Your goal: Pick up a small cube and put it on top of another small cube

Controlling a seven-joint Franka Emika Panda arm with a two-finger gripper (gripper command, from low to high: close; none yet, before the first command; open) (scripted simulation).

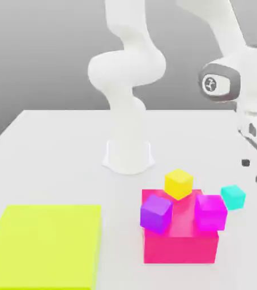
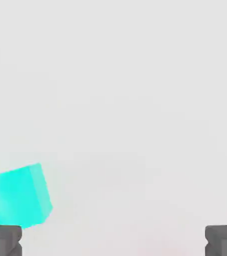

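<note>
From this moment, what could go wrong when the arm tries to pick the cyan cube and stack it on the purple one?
1. In the hand view the cyan cube lies off to one side of the open end effector, not between the fingertips, so closing now would likely miss it or knock it.
2. The purple cube sits at the big pink-red block's edge, with the magenta cube and yellow cube close, so placing may bump them.

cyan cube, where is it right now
The cyan cube sits on the white table at the exterior view's right, just beside the magenta cube and big pink-red block.
</note>
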